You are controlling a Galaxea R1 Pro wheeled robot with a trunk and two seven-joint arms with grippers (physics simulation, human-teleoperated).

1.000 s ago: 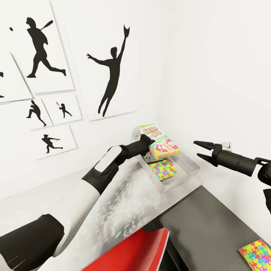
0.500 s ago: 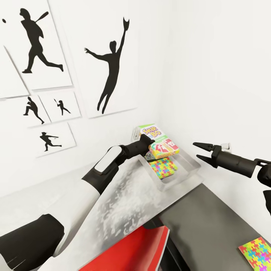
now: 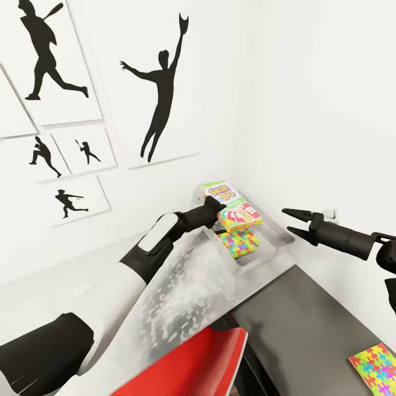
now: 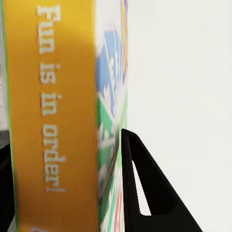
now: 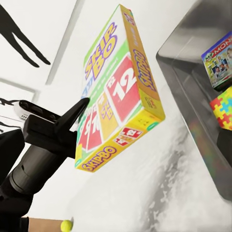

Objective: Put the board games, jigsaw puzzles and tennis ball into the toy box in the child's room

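Red chair (image 3: 192,360): nearest, low centre in the head view, partly under the desk edge.

Loose puzzle (image 3: 375,368): bright jigsaw-pattern square lying flat on the dark unit (image 3: 297,324), near its front right corner, well apart from the bin.

Table (image 3: 165,297): pale mottled top running from the near left to the far corner, joined to the dark unit on its right.

Tennis ball (image 5: 66,225): small yellow-green ball on the table top, seen in the right wrist view beyond the left arm; partly cut off by the frame edge.

Left gripper (image 3: 219,208): arm reaches forward over the table; jaws closed on the SKIP-BO box (image 3: 235,212), one dark finger (image 4: 145,193) pressed flat on the printed face, the yellow side with "Fun is in order!" facing the left wrist camera. The box is held clear of the table, tilted, over the near part of the bin.

Right gripper (image 3: 291,220): hangs in the air to the right of the bin, pointing left toward it, jaws spread wide, holding nothing.

Bin (image 3: 275,242): light grey tray at the far end of the table by the wall corner. Inside it: a second puzzle (image 3: 239,243) lying flat, and a MONOPOLY box (image 5: 220,60) beside that.

Wall pictures (image 3: 159,88): black sports silhouettes on white panels, behind and to the left.
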